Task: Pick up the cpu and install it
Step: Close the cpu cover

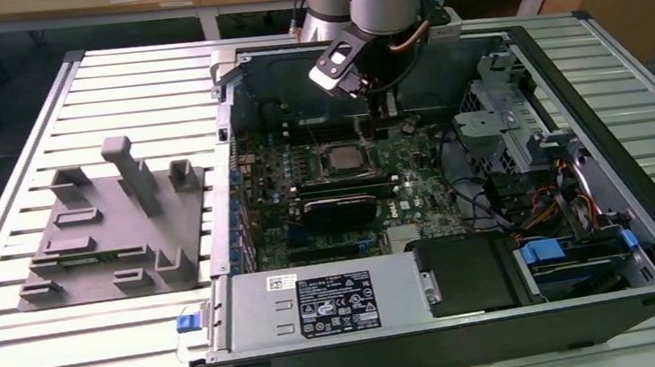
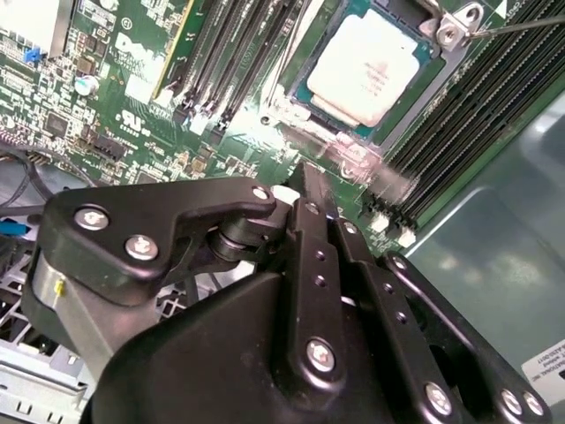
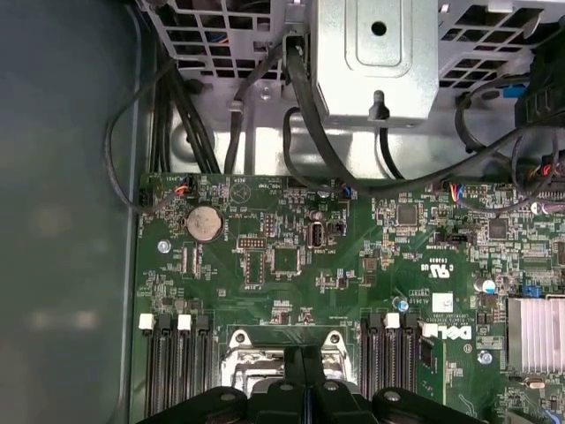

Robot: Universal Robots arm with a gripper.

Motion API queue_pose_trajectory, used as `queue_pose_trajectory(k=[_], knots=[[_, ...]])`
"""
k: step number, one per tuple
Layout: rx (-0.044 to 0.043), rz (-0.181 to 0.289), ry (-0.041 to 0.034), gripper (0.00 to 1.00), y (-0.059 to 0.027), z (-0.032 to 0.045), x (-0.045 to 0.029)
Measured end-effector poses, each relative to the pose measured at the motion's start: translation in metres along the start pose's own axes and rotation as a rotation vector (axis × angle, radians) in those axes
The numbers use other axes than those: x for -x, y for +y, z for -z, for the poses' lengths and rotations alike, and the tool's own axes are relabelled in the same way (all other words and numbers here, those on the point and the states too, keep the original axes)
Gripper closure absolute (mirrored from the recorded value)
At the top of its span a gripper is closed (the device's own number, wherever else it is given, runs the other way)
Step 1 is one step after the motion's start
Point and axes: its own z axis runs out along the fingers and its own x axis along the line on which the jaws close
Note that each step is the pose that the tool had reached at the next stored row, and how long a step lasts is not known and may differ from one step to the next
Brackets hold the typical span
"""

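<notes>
Currently: cpu (image 2: 366, 71) lies flat inside the socket (image 2: 296, 97) on the motherboard (image 2: 115, 79), silver top up, square to the socket frame. The exterior view shows it seated in the same way. Gripper (image 2: 311, 181) hangs above the board just beside the socket, not touching the cpu. Fingers (image 2: 322, 256) are clenched together with nothing between them, as seen in both wrist views. Memory slots (image 2: 225, 62) run alongside the socket. Grey fixture (image 1: 116, 231) sits on the desk (image 1: 102, 340), well apart from the socket and outside the case (image 1: 440, 353).

Handling estimate: chip looks light, thin and rigid, so no flex expected. Metal lid is likely slick. Underside contacts and socket pins are probably delicate, so no sliding or tilting within the socket. Best hold is judged to be two opposite edges of the rim, off the top face and clear of the socket frame. Retention lever (image 2: 450, 34) sits at one socket corner; cannot tell whether the cpu is latched down.
</notes>
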Motion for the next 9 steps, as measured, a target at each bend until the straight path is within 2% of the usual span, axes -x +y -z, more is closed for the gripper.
queue_pose_trajectory(k=[7,9], knots=[[0.0,0.0,0.0,0.89,-0.0005,0.0,0.0],[0.0001,0.0,0.0002,0.89,-0.0042,-0.0001,0.0]])
